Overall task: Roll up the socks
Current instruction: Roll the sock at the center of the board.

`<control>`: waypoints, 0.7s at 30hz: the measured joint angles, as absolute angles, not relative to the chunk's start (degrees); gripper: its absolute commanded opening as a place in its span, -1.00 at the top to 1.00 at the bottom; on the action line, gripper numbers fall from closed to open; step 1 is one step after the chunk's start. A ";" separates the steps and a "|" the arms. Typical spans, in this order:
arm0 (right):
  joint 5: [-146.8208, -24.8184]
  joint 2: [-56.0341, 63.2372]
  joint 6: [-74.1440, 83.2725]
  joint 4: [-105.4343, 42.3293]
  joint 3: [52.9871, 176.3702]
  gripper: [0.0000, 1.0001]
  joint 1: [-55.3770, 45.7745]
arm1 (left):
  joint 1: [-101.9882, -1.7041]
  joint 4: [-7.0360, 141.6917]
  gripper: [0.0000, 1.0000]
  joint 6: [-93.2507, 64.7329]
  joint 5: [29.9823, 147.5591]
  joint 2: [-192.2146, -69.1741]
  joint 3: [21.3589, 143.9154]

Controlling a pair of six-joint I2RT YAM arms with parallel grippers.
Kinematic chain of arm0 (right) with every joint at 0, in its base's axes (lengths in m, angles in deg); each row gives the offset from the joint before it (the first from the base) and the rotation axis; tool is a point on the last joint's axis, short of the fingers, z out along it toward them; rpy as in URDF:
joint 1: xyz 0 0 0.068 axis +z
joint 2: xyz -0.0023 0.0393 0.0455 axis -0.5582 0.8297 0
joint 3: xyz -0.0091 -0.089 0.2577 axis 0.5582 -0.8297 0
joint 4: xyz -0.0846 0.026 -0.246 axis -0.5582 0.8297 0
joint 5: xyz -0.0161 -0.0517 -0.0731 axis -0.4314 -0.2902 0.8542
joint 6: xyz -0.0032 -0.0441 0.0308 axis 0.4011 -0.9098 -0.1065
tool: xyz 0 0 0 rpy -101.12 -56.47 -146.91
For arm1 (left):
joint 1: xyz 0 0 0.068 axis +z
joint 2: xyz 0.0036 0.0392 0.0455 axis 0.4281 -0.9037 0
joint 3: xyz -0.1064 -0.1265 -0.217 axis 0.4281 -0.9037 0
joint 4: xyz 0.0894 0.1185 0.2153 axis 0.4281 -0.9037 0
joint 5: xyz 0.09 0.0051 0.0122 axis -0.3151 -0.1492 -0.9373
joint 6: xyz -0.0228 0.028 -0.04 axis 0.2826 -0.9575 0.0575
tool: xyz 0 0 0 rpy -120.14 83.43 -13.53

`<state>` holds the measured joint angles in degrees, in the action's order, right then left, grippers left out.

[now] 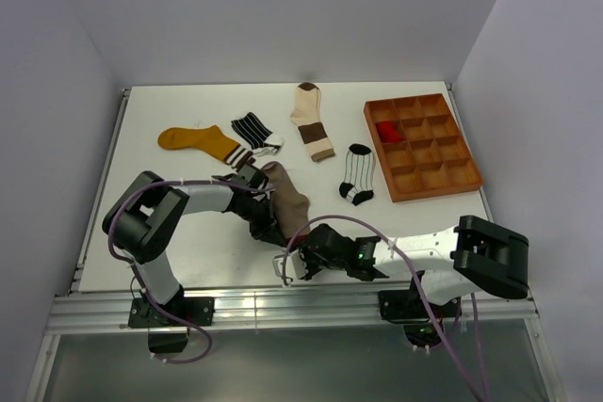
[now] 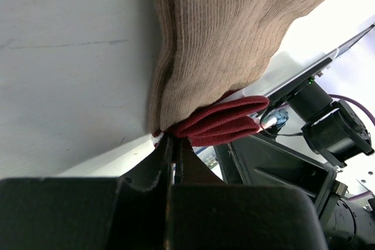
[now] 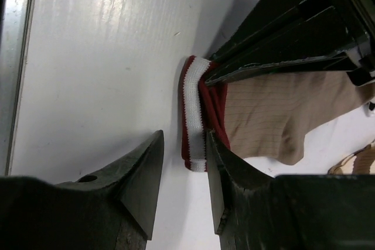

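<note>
Overhead, the taupe sock (image 1: 287, 197) lay lengthwise by the middle of the near edge of the desk (image 1: 170, 110), its cuff end nearest the arms. The left gripper (image 1: 268, 228) sat at that cuff end, and the right gripper (image 1: 300, 259) was just beside it, nearer the edge. Farther back lay the mustard yellow sock (image 1: 198, 141), the black-white striped sock (image 1: 252, 129), the cream-and-brown sock (image 1: 311, 120) and the white pinstriped sock (image 1: 358, 174). The brown compartmented tray (image 1: 421, 148) stood toward the right edge, with the red sock (image 1: 387, 130) in a compartment on its left side.

From the left wrist, the left gripper (image 2: 174, 151) was pressed together, pinching the taupe sock (image 2: 222, 45) at its dark red cuff (image 2: 222, 122), which bunched in folds right at the fingertips.

From the right wrist, the right gripper (image 3: 183, 162) stood spread. The red-and-white cuff (image 3: 194, 115) reached down into the gap, close against one finger and apart from the other, not pinched. The left gripper (image 3: 263, 57) clamped the cuff from above, and the taupe sock (image 3: 275, 118) stretched off to the right on the desk (image 3: 99, 57).
</note>
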<state>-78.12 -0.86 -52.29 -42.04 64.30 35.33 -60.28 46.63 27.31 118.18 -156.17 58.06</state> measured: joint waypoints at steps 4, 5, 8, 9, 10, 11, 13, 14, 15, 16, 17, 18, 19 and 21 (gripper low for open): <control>-77.34 1.46 -53.12 -42.67 65.44 0.15 35.33 | -60.28 46.53 0.92 26.74 118.25 -156.17 58.06; -77.14 2.18 -53.21 -42.85 65.63 0.15 35.30 | -60.28 46.48 0.90 26.59 118.27 -156.17 58.08; -76.66 4.04 -53.82 -43.13 66.75 0.15 35.26 | -60.24 46.42 0.89 25.93 118.46 -156.19 58.08; -76.64 4.58 -54.00 -43.20 67.14 0.15 35.11 | -60.24 46.39 0.87 25.84 118.49 -156.19 58.08; -76.53 5.19 -54.19 -43.37 67.54 0.15 34.93 | -60.24 46.31 0.85 25.73 118.49 -156.19 58.08; -76.40 5.68 -54.26 -43.57 67.93 0.17 34.87 | -60.24 46.24 0.85 25.62 118.55 -156.19 58.08; -76.22 6.97 -54.48 -43.96 68.82 0.30 34.41 | -60.22 46.15 0.82 25.32 118.66 -156.21 58.08; -76.24 7.62 -54.48 -44.09 69.24 0.39 34.06 | -60.20 46.11 0.79 25.19 118.73 -156.23 58.08; -76.24 8.23 -54.59 -44.14 69.68 0.54 33.66 | -60.13 46.07 0.78 24.95 118.77 -156.26 58.08; -76.35 8.71 -54.59 -44.11 70.07 0.58 33.27 | -60.04 46.04 0.75 24.81 118.81 -156.26 58.08; -76.48 9.00 -54.41 -43.94 70.49 0.61 32.88 | -59.96 46.07 0.70 24.75 118.81 -156.26 58.08; -76.88 9.13 -54.19 -43.20 71.10 0.70 32.55 | -59.83 46.07 0.65 24.60 118.81 -156.26 58.08; -77.34 9.13 -54.00 -42.39 71.67 0.74 32.22 | -59.67 46.04 0.61 24.60 118.79 -156.26 58.08; -79.02 9.15 -53.06 -39.09 73.61 0.79 31.15 | -59.28 46.09 0.52 24.64 118.75 -156.04 58.04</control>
